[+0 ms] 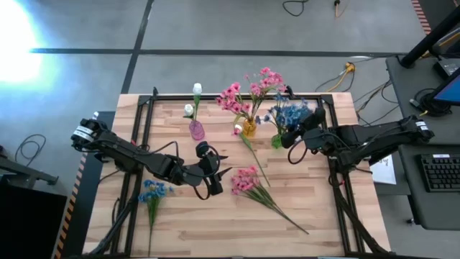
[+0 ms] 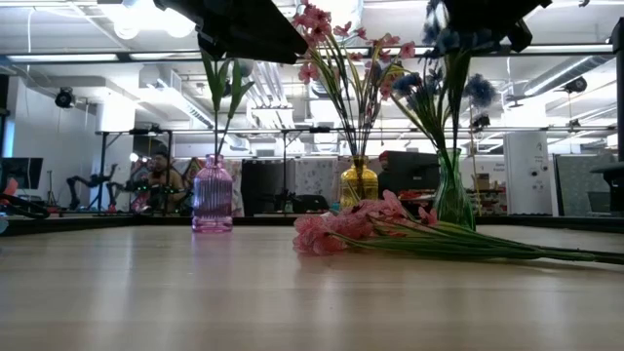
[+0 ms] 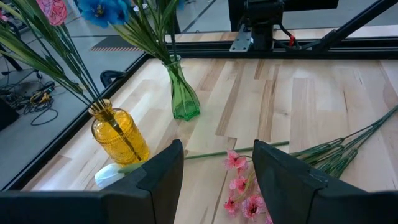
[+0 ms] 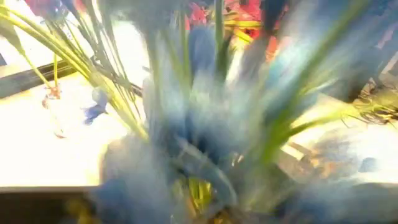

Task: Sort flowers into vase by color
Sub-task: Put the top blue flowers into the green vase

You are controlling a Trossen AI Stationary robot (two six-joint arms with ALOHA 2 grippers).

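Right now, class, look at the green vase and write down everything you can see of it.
The green vase is clear green glass, narrow at the waist and flaring to a wider foot, with twisting ribs. It stands upright on the wooden table, beside the amber vase. It holds blue flowers on green stems. The right gripper is at the blossoms.

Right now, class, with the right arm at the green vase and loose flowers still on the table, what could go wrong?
1. The right gripper sits in the blue flowers; pulling away could tip the narrow green vase.
2. The left gripper, fingers open, hangs over the lying pink flowers; closing on blossoms, not stems, could crush them.
3. A white flower lies against the yellow vase, awkward to grasp.
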